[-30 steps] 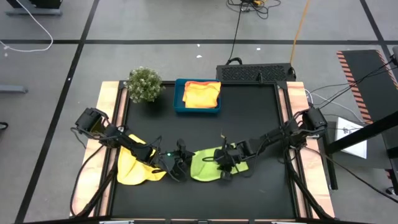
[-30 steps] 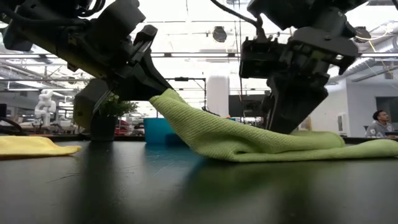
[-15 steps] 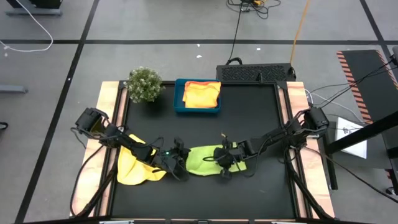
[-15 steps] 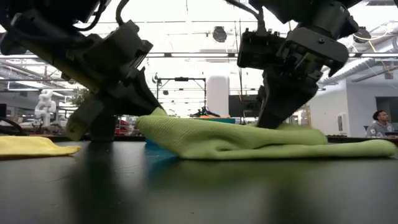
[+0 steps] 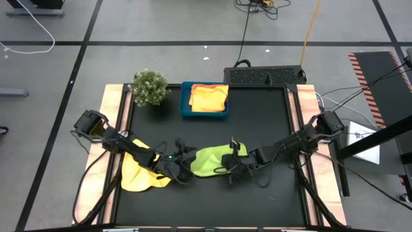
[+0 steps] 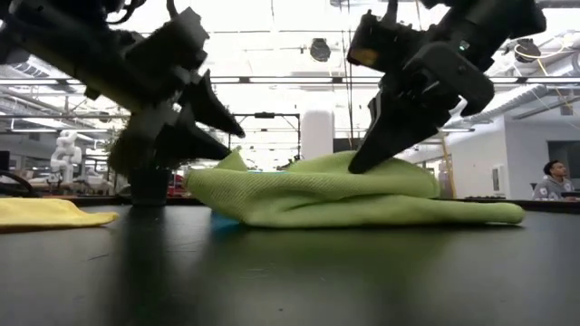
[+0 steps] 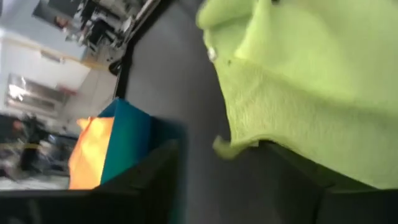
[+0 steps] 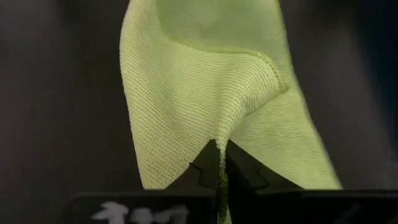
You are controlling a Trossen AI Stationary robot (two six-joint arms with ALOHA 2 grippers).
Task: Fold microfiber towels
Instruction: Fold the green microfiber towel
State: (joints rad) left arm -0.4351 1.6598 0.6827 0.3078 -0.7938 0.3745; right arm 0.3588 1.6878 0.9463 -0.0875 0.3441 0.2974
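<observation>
A lime green microfiber towel (image 5: 212, 160) lies bunched on the black table's near middle. My left gripper (image 5: 182, 162) stands open at the towel's left end (image 6: 227, 167). My right gripper (image 5: 233, 169) is shut on the towel's right part and draws it up into a peak (image 6: 362, 163). A yellow towel (image 5: 137, 173) lies flat on the table under the left arm. Orange-yellow towels (image 5: 208, 96) lie in the blue tray (image 5: 187, 106). My left gripper has the green towel's hemmed edge (image 7: 239, 143) lying by one finger (image 7: 292, 177); I cannot tell whether they touch. My right gripper pinches the towel's hemmed edge (image 8: 222, 138) between its two fingertips. The fingers slant down from the table's right. The cloth rises to them in a peak; the rest lies on the table.
A small green plant (image 5: 149, 87) stands at the far left, beside the blue tray. A dark box (image 5: 264, 75) sits past the table's far edge. Bare black table (image 5: 257, 122) lies between the tray and the green towel.
My left gripper has lowered the towel's raised left end and opened, letting it go; that end now lies on the table. My right gripper has tipped and risen a little, drawing the towel's right part up into a peak.
</observation>
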